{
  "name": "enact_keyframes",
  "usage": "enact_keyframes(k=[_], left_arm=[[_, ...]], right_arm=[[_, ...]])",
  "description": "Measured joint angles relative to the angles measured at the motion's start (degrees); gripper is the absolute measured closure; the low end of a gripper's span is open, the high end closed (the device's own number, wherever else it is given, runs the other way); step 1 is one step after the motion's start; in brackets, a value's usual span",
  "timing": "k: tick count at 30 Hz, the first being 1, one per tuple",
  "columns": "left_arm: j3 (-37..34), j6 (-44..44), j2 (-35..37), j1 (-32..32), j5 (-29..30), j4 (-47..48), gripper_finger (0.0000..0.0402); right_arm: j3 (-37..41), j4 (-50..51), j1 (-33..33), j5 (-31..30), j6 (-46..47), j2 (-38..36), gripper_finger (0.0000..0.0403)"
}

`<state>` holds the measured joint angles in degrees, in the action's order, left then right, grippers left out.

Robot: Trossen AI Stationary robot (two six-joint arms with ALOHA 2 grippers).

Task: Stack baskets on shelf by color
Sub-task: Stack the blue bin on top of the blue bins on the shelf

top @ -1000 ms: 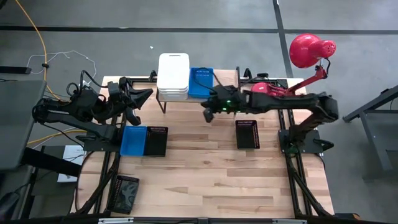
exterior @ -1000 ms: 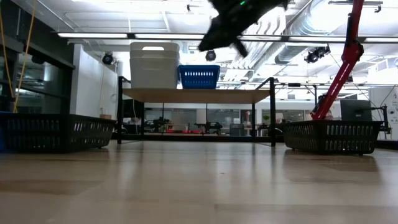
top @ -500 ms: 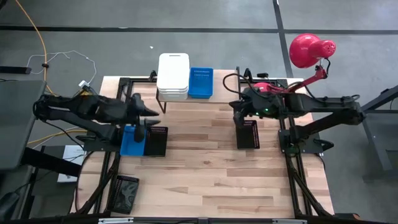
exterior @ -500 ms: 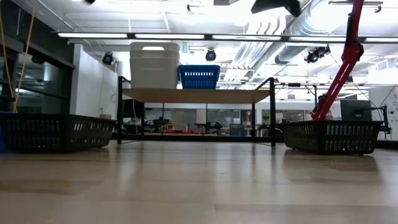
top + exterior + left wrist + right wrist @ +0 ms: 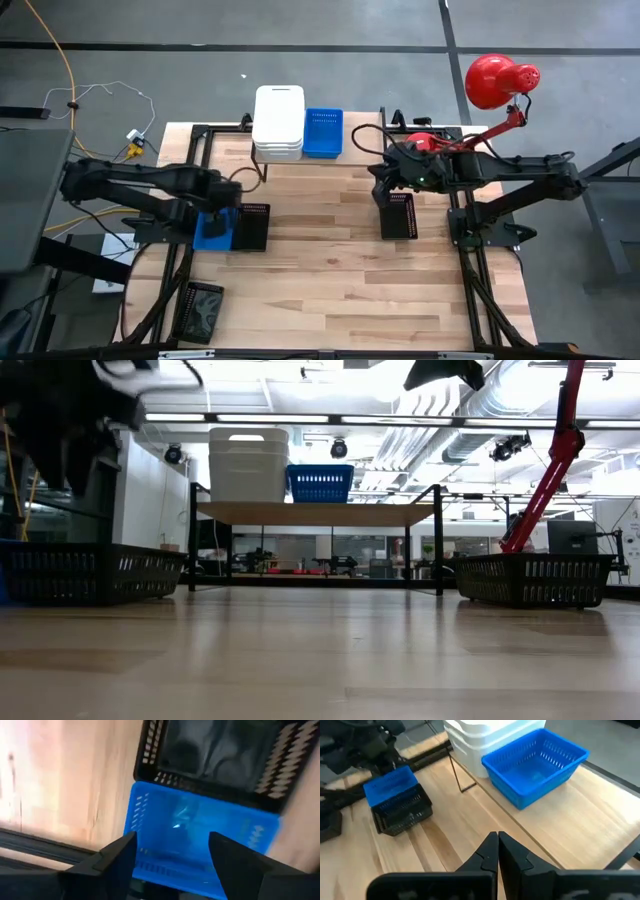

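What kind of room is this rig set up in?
Probably a lab or industrial workspace: exposed ceiling ducts and strip lights overhead, a bare grey floor around the table, and glass-walled rooms beyond the shelf.

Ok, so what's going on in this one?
A two-armed robot is sorting baskets by colour onto the shelf. A white stack and one blue basket already sit on it. The left pincer is open just above a second blue basket on the table, beside a black basket. The right pincer is shut, holding nothing, above the other black basket.
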<state>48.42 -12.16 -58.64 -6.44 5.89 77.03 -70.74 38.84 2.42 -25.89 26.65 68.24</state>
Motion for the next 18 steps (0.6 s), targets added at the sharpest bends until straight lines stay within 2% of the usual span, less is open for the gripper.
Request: enact_keyframes(k=[6,11,18], left_arm=[[-2.22,9.85,-6.29,-5.55,3.68,-5.07,0.0166],[-2.17,19.49,-11.64,-9.51,4.19,-7.02,0.0165],[-3.44,27.47,-17.36,-15.14,3.42,-6.62,0.0165]], right_arm=[[0.00,-0.01,0.00,1.56,-0.13,0.25,0.0403],[0.00,-0.05,0.00,1.92,-1.01,0.20,0.0403],[0.00,-0.03,0.00,1.90,-1.22,0.20,0.0403]])
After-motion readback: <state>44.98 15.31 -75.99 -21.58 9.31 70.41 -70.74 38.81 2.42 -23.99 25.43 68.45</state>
